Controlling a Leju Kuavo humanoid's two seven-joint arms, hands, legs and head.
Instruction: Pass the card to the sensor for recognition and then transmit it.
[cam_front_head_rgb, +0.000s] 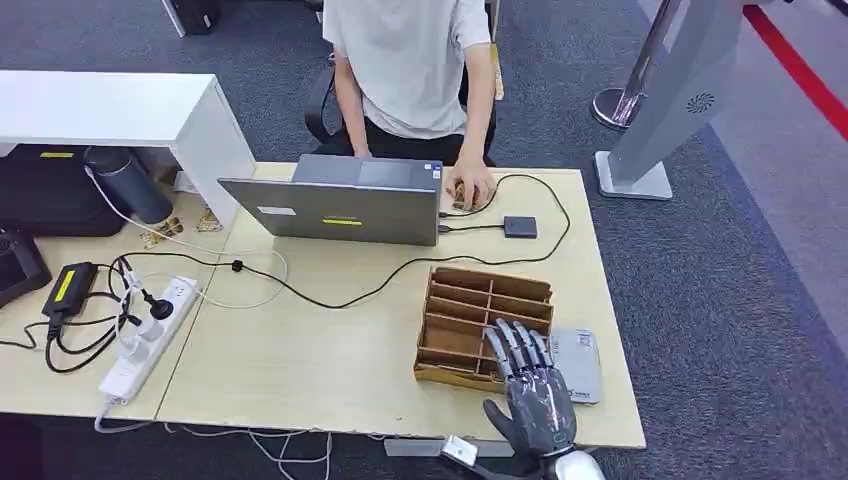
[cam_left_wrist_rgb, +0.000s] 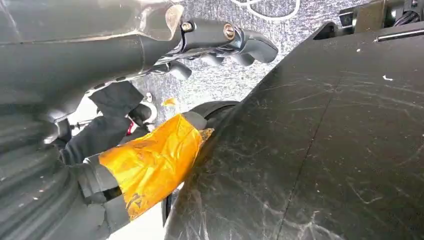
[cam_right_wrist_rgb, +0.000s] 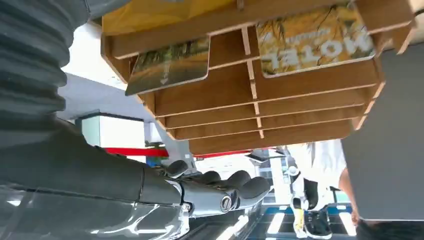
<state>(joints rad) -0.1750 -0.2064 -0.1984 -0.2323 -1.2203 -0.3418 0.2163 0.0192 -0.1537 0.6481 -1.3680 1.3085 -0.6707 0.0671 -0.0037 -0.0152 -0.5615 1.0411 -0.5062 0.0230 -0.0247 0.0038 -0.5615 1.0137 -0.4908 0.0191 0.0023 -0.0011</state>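
right hand (cam_front_head_rgb: 535, 385): fingers spread, holding nothing, above near edge of wooden rack (cam_front_head_rgb: 480, 322) on table (cam_front_head_rgb: 330, 350) | cards (cam_right_wrist_rgb: 315, 42) in rack slots | grey sensor (cam_front_head_rgb: 578, 365) just beside rack | left hand (cam_left_wrist_rgb: 220, 47): fingers open, holding nothing

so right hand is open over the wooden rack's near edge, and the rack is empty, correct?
Not empty. The right wrist view shows two cards in the wooden rack. The rest holds: in the head view the right hand is open, fingers spread, over the rack's near edge.
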